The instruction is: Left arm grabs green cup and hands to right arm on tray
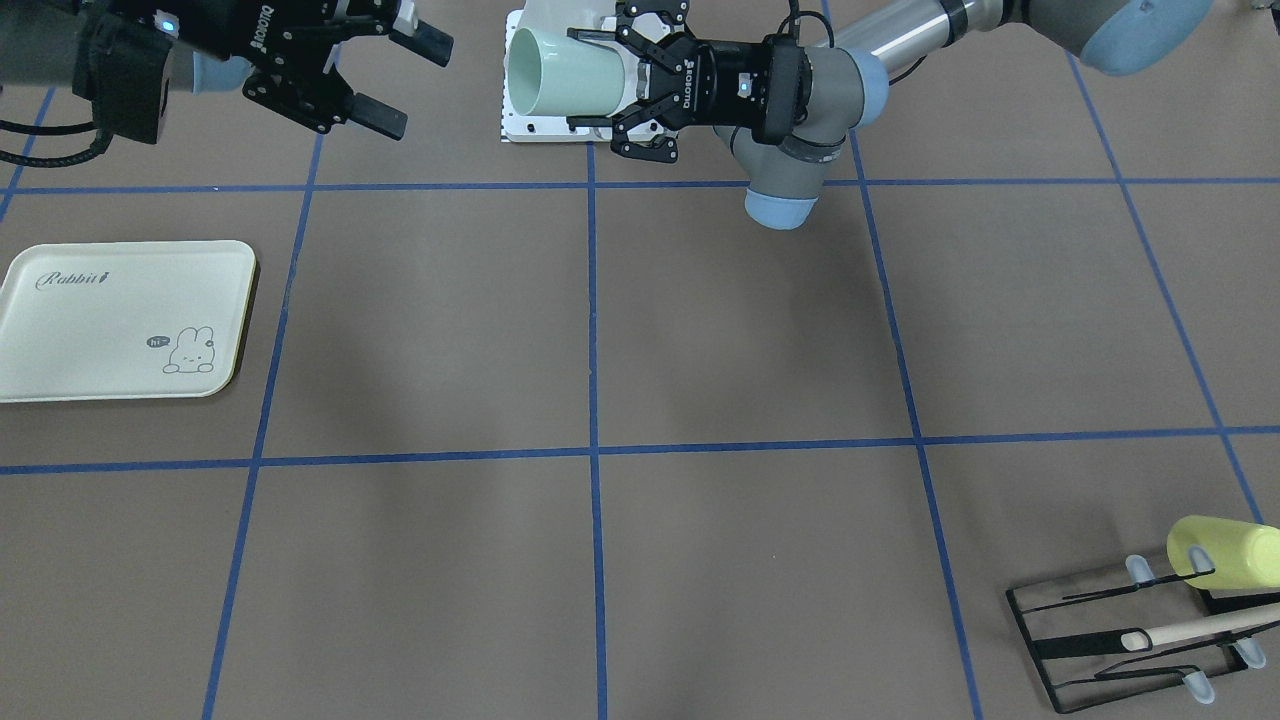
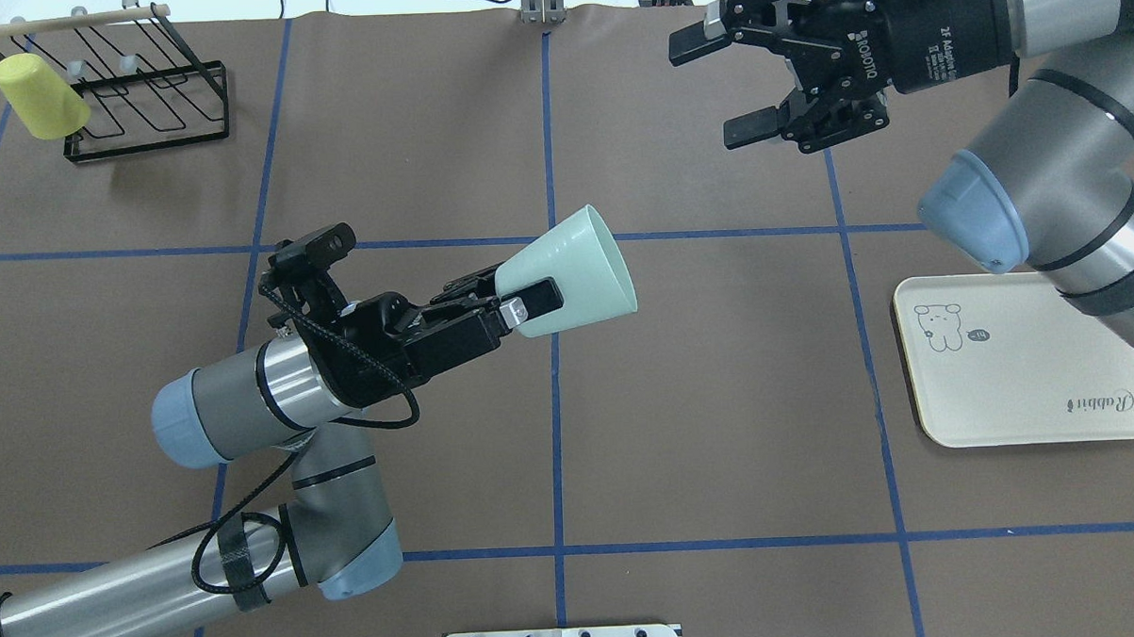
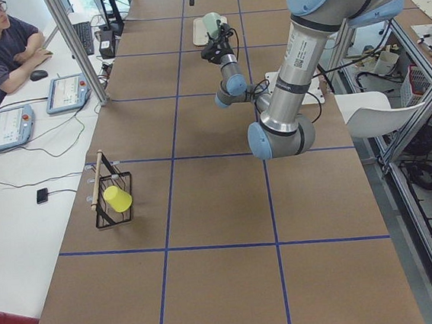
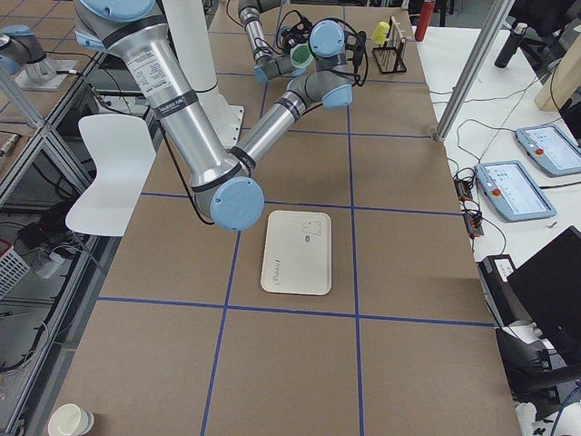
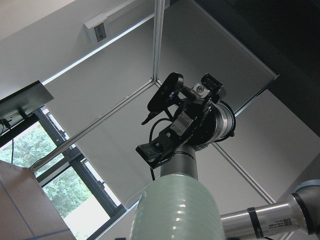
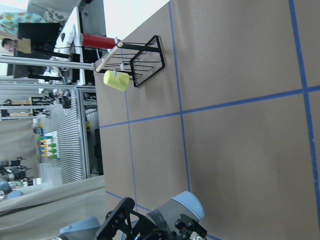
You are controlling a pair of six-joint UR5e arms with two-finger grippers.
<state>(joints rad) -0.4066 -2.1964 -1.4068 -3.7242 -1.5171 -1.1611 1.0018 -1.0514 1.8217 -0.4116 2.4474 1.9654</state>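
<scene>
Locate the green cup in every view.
Front-facing: green cup top centre.
Overhead: centre.
Exterior left: top centre, far.
Exterior right: top centre, far.
Left wrist: bottom centre.
Right wrist: not in it.
Landmark: yellow cup, missing only from left wrist.

A yellow-green cup is hanging off the black wire rack (upper left, overhead view); a seated operator is watching.

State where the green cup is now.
Overhead view: above the table near centre, the green cup is held sideways in the left claw, mouth towards the open right claw.
</scene>
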